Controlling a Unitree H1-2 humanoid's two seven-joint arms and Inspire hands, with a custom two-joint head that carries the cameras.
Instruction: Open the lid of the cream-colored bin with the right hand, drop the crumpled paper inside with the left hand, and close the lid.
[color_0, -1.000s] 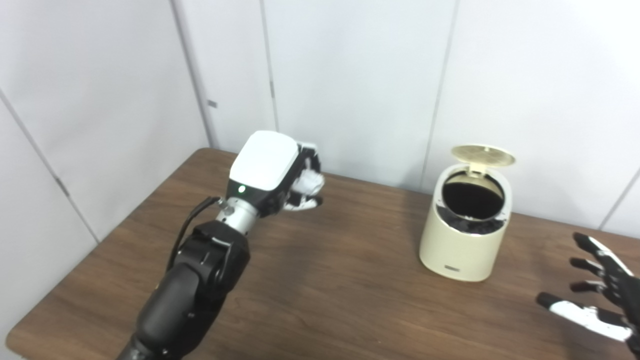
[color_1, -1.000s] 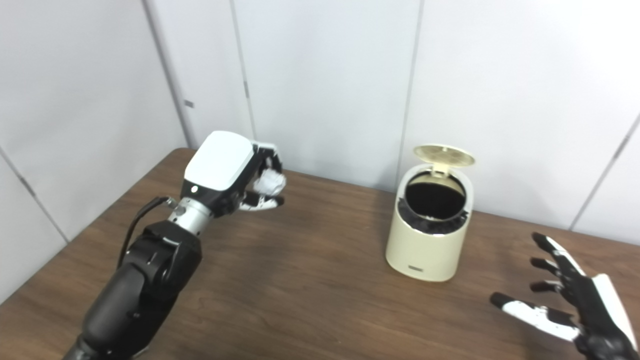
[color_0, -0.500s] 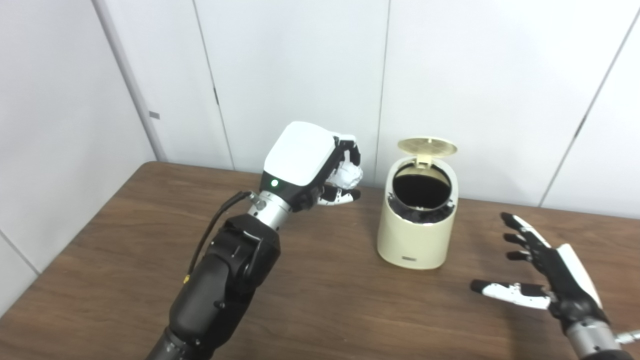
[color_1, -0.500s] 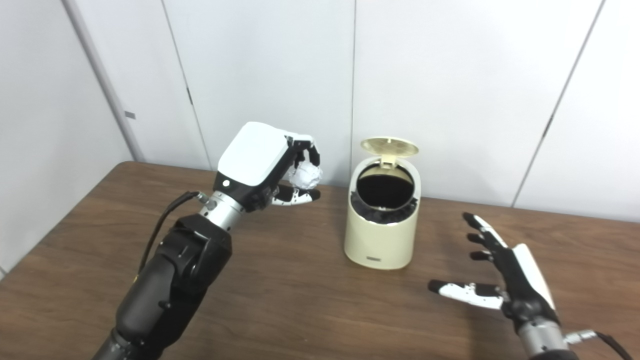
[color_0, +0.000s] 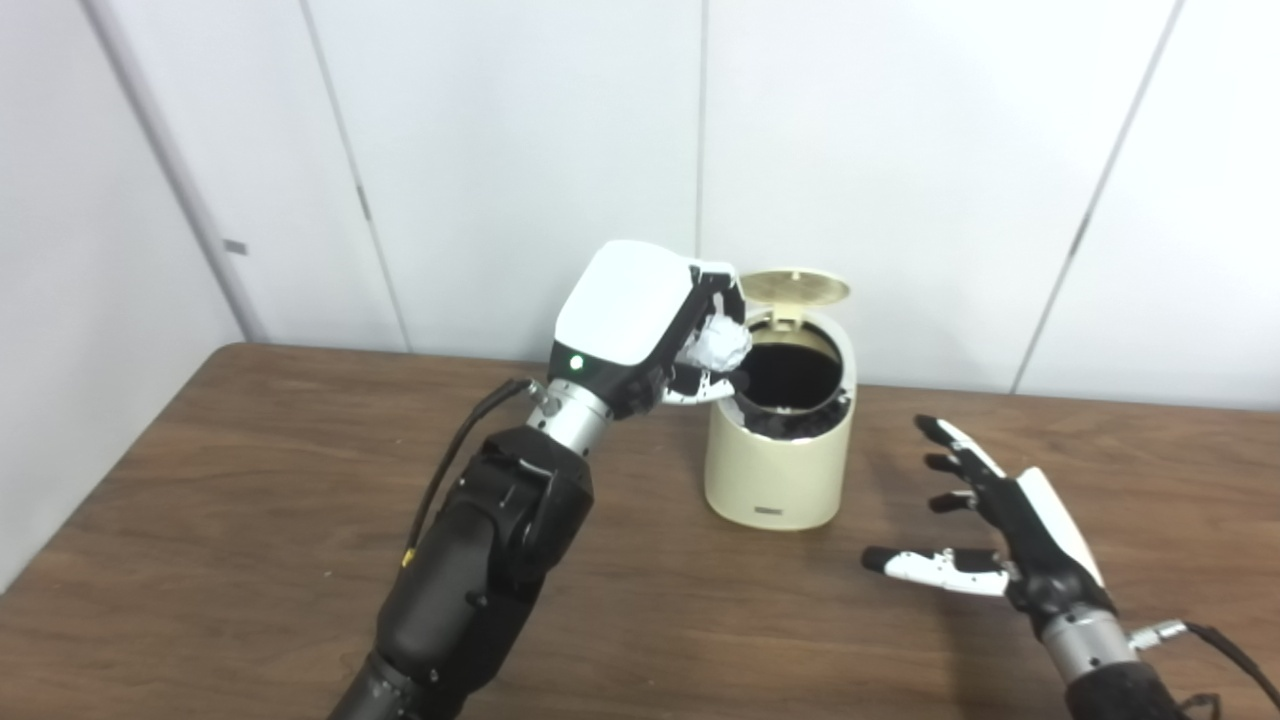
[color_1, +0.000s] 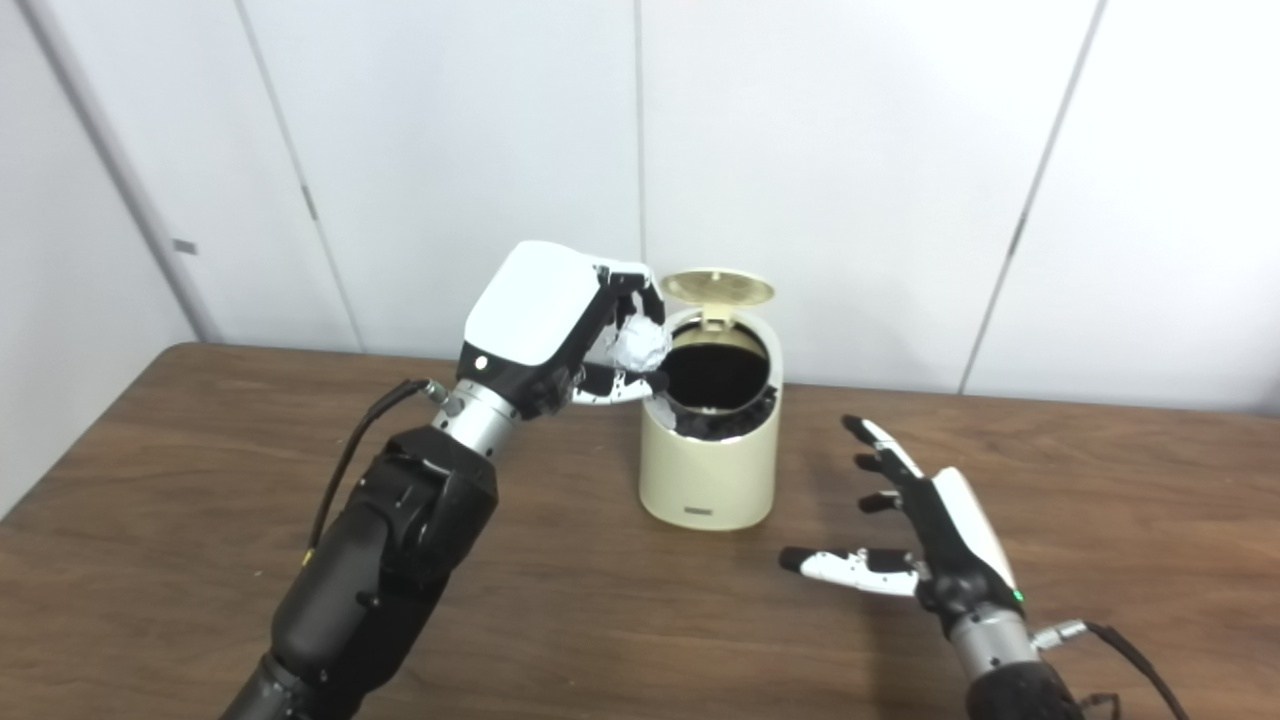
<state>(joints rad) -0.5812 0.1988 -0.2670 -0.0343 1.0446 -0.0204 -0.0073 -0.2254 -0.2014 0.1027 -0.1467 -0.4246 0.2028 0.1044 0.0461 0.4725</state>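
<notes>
Your left hand (color_0: 640, 320) grasps the crumpled paper (color_0: 722, 343) at the cream bin's (color_0: 780, 470) open rim, lid (color_0: 797, 287) up; your right hand (color_0: 1000, 530) hovers with fingers released near the tabletop's (color_0: 250, 520) right edge.

Dark wood table (color_0: 250, 520); cream bin (color_0: 778, 470) upright on it near back edge, lid (color_0: 793, 287) raised.

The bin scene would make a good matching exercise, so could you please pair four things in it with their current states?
Things:
1. lid
2. crumpled paper
3. right hand
4. cream-colored bin

States:
A. open, fingers spread above the table
B. standing on the table, mouth uncovered
C. held in the left hand at the bin's rim
D. flipped up at the back

Pairs: 1-D, 2-C, 3-A, 4-B
</notes>
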